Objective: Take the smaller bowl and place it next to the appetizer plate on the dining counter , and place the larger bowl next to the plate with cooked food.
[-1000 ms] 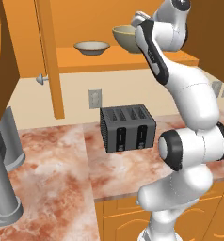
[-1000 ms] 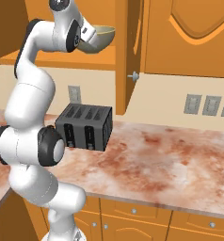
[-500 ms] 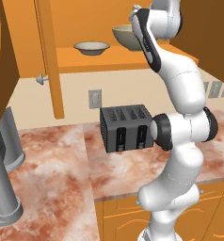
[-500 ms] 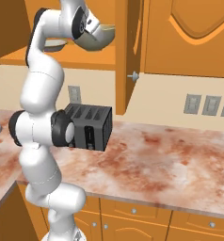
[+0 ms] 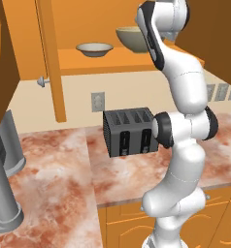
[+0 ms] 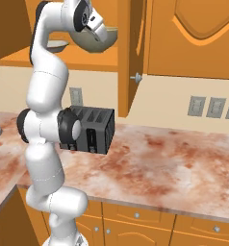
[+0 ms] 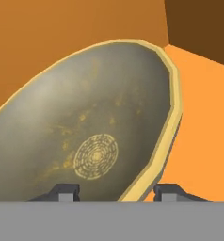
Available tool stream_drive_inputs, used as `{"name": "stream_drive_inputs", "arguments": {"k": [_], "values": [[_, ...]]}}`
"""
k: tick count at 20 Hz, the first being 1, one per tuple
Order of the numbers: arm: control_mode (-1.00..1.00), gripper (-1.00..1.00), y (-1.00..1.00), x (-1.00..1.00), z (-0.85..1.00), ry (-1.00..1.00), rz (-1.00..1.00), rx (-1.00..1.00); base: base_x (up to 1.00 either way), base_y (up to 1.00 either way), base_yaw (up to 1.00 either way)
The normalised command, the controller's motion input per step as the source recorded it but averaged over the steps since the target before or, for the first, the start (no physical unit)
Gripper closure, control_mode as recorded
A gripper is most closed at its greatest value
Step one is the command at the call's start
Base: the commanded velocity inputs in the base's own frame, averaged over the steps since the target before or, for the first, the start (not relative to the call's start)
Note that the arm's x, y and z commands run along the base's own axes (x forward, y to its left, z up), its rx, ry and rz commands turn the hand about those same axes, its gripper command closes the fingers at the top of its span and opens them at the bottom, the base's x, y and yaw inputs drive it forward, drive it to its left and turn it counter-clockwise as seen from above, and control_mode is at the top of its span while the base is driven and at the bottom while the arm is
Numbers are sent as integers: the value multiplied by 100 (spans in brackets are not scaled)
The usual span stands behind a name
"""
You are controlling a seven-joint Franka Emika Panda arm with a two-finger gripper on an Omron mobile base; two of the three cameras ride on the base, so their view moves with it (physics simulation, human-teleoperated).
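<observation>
The larger bowl (image 7: pixel 85 127), olive-grey with a yellow rim, stands on the open cabinet shelf (image 5: pixel 103 60); it shows too in the left base view (image 5: pixel 128 38) and the right base view (image 6: pixel 95 47). My gripper (image 7: pixel 116 192) is raised to it, open, with the near rim passing between the fingertips (image 7: pixel 67 190) and a gap on each side. The smaller bowl (image 5: pixel 94 48), shallow and beige, sits on the same shelf to the left, also seen as (image 6: pixel 56 45). The dining counter (image 5: pixel 49 193) runs along the left. Both plates are out of view.
A black toaster (image 5: pixel 129 131) stands on the marbled wall counter (image 6: pixel 174 163) under the shelf, close to my arm's elbow. The cabinet doors (image 5: pixel 49 58) (image 6: pixel 135 53) hang open on either side. A grey pillar (image 5: pixel 1 169) rises at the left.
The arm has straightened upward, lifting its elbow beside the toaster, and the hand has settled at the larger bowl's rim. Both bowls stay where they were.
</observation>
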Motion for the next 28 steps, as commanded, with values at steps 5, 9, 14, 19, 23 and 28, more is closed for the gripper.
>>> {"name": "stream_drive_inputs", "arguments": {"k": [5, 9, 14, 19, 23, 28], "values": [[-100, 100, 1, 3, -18, -1, 0, 0, 0, 0, 0], [-100, 100, 0, -14, -49, -40, 0, -8, 0, 0, 0], [-100, 100, 1, -60, -33, -60, 0, -18, 0, 0, 0], [-100, 100, 14, -78, -30, -19, 3, -8, 0, 0, 0], [-100, 100, 27, -100, -3, 5, 18, -2, 0, 0, 0], [-100, 100, 3, -100, 12, 2, 15, 0, 0, 0, 0]]}}
